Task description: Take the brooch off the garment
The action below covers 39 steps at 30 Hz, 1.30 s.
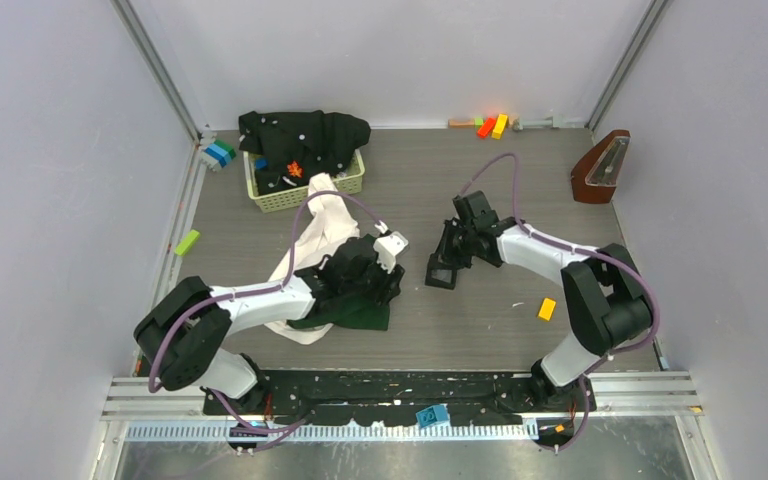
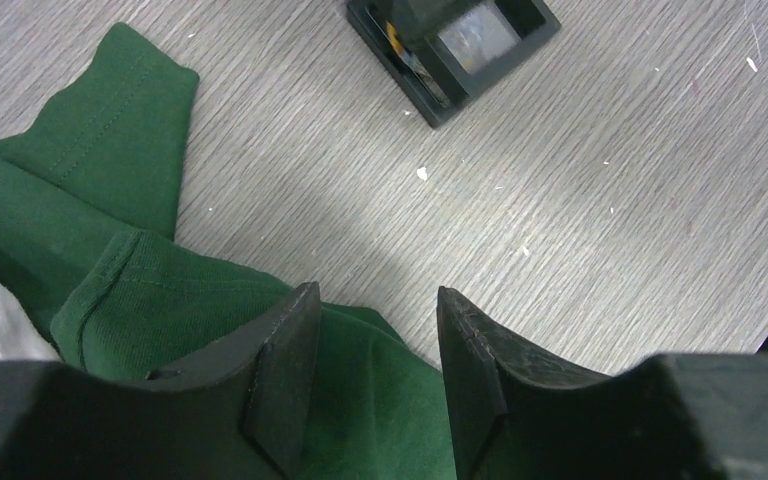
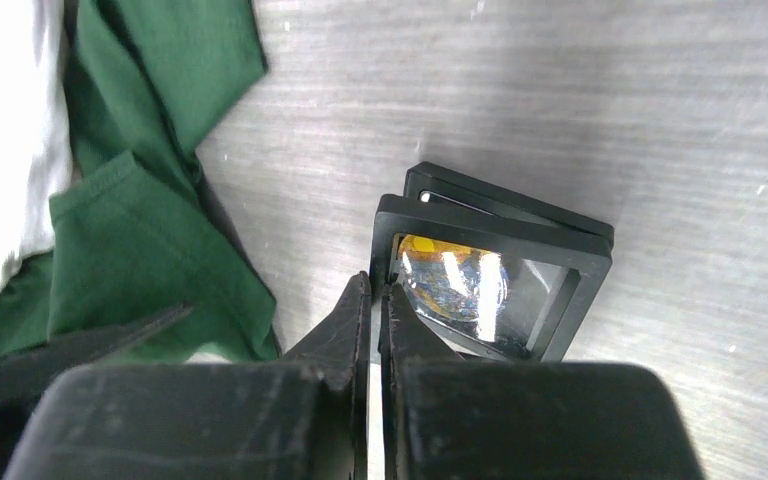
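Note:
The garment [image 1: 325, 225] lies left of centre, cream-white with dark green parts [image 2: 110, 200] and a green sleeve [image 3: 140, 240]. My left gripper [image 1: 390, 285] hovers over its green edge, jaws apart [image 2: 375, 295], with only flat cloth beneath them. A small black square box [image 1: 440, 273] sits to the right with its lid tilted up [image 3: 500, 270]. My right gripper [image 1: 444, 262] is shut [image 3: 378, 285], its tips pinching the lid's left edge. Inside, behind clear film, a shiny yellow and blue piece [image 3: 450, 280] looks like the brooch. No brooch shows on the visible cloth.
A pale basket [image 1: 350, 185] at the back left holds a black speckled garment [image 1: 300, 135] with a small orange piece [image 1: 295, 168]. A brown metronome [image 1: 600, 168] stands at the back right. Loose blocks include yellow [image 1: 547, 309], green [image 1: 187, 242] and a coloured cluster [image 1: 492, 126].

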Tool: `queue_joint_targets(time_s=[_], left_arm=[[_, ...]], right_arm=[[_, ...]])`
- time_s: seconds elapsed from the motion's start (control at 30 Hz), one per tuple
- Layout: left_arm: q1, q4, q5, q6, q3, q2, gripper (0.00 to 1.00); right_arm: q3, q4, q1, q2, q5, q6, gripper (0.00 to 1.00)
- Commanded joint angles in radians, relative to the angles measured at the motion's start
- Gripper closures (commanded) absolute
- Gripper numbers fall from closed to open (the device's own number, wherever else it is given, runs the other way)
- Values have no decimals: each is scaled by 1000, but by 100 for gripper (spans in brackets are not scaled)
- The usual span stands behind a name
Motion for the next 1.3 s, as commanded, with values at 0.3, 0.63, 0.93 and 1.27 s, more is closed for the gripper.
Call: queue_joint_targets(time_s=[0.3, 0.63, 0.93, 1.27], left_arm=[[6, -8, -58, 8, -29, -105, 51], [6, -6, -75, 2, -47, -139, 50], [7, -28, -173, -8, -60, -225, 21], [179, -192, -559, -45, -32, -485, 4]], right_arm=[[366, -14, -98, 269, 133, -51, 95], [535, -58, -150, 362, 108, -61, 56], [353, -86, -168, 6, 299, -187, 39], [-308, 452, -178, -563, 799, -335, 22]])
